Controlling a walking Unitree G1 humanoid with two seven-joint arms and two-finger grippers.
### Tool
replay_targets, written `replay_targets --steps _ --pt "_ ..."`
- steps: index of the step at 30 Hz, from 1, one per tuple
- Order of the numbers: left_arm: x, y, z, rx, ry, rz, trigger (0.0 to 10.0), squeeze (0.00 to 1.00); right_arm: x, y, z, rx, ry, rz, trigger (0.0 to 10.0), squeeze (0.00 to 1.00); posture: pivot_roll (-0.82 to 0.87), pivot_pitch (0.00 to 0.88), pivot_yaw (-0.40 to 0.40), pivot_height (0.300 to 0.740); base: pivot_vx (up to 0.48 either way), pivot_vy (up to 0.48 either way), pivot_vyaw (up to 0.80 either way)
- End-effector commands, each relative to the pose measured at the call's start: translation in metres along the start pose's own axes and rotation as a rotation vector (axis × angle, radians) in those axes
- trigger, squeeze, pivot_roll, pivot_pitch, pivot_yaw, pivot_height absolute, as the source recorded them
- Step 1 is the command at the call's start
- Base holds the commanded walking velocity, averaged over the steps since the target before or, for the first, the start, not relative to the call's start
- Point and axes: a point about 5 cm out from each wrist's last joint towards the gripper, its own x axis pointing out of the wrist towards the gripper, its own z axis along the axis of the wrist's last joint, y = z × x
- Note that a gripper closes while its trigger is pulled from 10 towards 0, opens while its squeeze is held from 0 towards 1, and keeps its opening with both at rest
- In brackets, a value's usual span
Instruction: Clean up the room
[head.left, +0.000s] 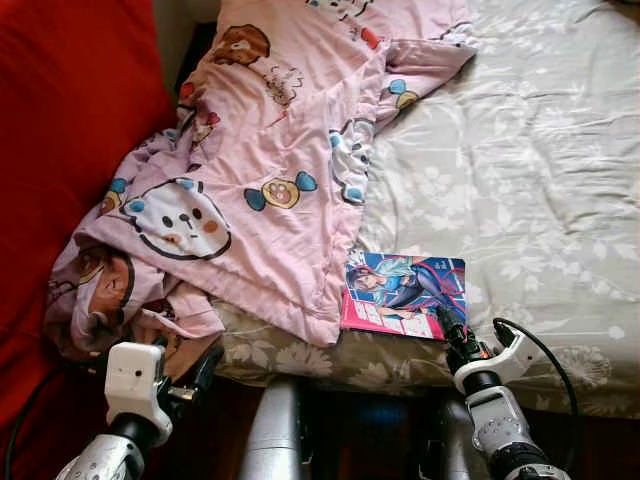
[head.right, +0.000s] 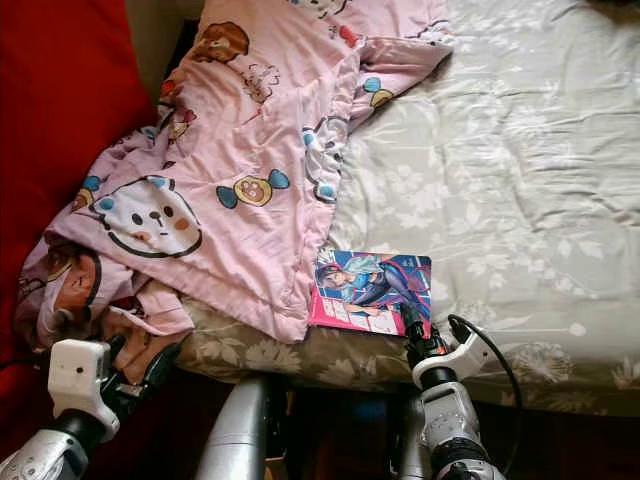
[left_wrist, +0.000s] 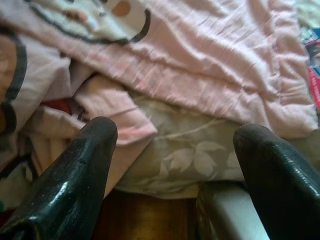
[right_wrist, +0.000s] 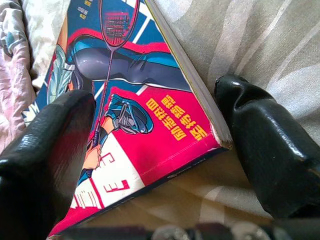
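Note:
A comic book (head.left: 400, 290) with a blue and pink cover lies flat on the grey floral bed sheet (head.left: 520, 180), close to the bed's front edge. My right gripper (head.left: 448, 325) is open at the book's near right corner. In the right wrist view one finger (right_wrist: 55, 145) hovers over the cover (right_wrist: 130, 115) and the other rests on the sheet beside the book's edge. A crumpled pink cartoon blanket (head.left: 270, 170) covers the bed's left half and ends just beside the book's left side. My left gripper (head.left: 205, 365) is open, low at the bed's front edge below the blanket's hanging corner (left_wrist: 120, 120).
A large red surface (head.left: 70, 110) rises along the left side of the bed. A silver tube (head.left: 275, 430) stands in front of the bed edge between my arms, over a dark floor. A black cable (head.left: 545, 350) loops by my right wrist.

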Motion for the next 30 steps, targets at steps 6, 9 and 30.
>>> replay_targets --steps 6,9,30 --pt "-0.008 0.007 0.0 0.015 0.027 0.02 10.0 0.0 -0.021 -0.015 -0.047 0.063 0.205 -0.1 10.0 0.0 0.31 0.381 0.181 0.622 0.0 0.0 0.0" --pt "-0.008 0.008 0.001 0.02 0.03 0.019 10.0 0.0 -0.018 -0.009 -0.05 0.093 0.208 -0.067 10.0 0.0 0.31 0.379 0.184 0.622 0.0 0.0 0.0" --pt "-0.003 0.007 0.002 0.035 0.031 0.004 10.0 0.0 -0.018 -0.005 -0.052 0.125 0.213 -0.004 0.0 0.0 0.3 0.366 0.184 0.622 0.0 0.0 0.0"
